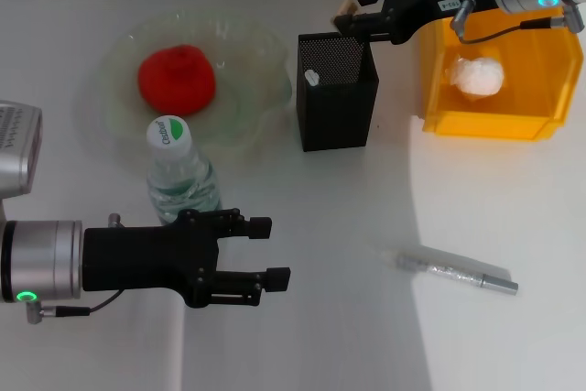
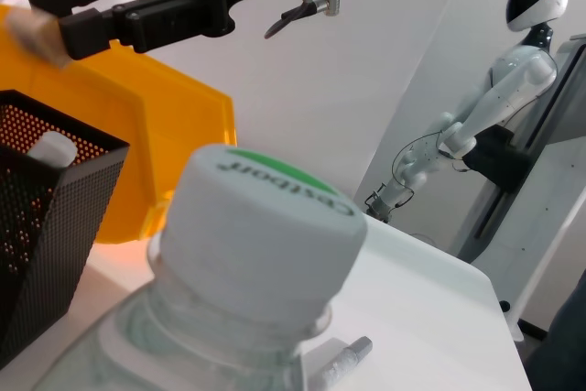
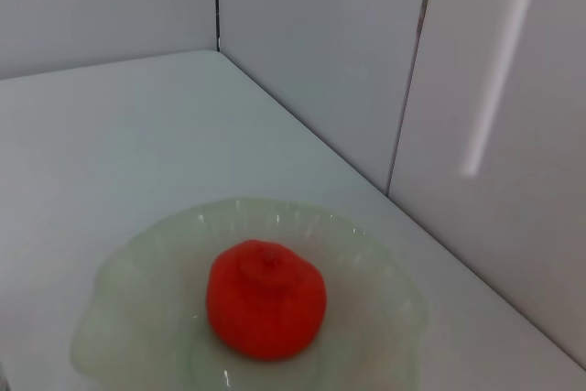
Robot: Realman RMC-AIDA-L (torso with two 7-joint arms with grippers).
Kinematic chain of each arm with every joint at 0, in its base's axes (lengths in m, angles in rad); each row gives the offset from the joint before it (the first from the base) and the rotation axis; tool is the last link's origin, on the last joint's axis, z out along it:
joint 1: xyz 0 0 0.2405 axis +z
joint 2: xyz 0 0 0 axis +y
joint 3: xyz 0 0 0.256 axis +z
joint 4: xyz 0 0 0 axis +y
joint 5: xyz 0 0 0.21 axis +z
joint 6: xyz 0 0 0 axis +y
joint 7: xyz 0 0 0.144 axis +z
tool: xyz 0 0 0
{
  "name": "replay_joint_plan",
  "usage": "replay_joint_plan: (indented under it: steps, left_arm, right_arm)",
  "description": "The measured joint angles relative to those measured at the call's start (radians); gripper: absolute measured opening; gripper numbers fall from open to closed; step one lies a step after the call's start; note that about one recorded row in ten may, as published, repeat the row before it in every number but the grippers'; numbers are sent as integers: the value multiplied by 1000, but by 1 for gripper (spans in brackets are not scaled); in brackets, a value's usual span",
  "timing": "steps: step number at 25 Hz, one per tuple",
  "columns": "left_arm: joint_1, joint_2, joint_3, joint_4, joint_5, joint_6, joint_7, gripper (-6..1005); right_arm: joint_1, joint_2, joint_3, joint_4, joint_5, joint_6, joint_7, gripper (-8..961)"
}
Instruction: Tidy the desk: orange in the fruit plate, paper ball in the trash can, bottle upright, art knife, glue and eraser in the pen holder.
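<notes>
Standing upright, cap up: bottle (image 1: 179, 171)

Silver arms with green ring lights carry black tools (image 1: 265, 249).

head view looks down on the desk (image 1: 302, 318); wrist views sit low (both nearer).

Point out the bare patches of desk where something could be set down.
Bare: between bottle and knife; right of the knife, below the trash can. Crowded: plate, bottle and pen holder cluster, right end effector above the holder.
</notes>
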Motion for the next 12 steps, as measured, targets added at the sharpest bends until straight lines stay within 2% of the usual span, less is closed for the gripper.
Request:
replay_joint_plan:
  steps: [4, 10, 12]
  left_arm:
    - [1, 0, -2, -2, 0, -1, 4, 799]
    - [0, 0, -1, -1, 2, -1, 4, 799]
    - [0, 0, 0, 1, 2, -1, 2, 799]
  right_arm:
    - [4, 0, -5, 0, 0, -3, -1, 414]
    - [3, 0, -4, -21, 1, -40, 2, 622]
    - [-1, -2, 6, -66, 2, -115, 17, 640]
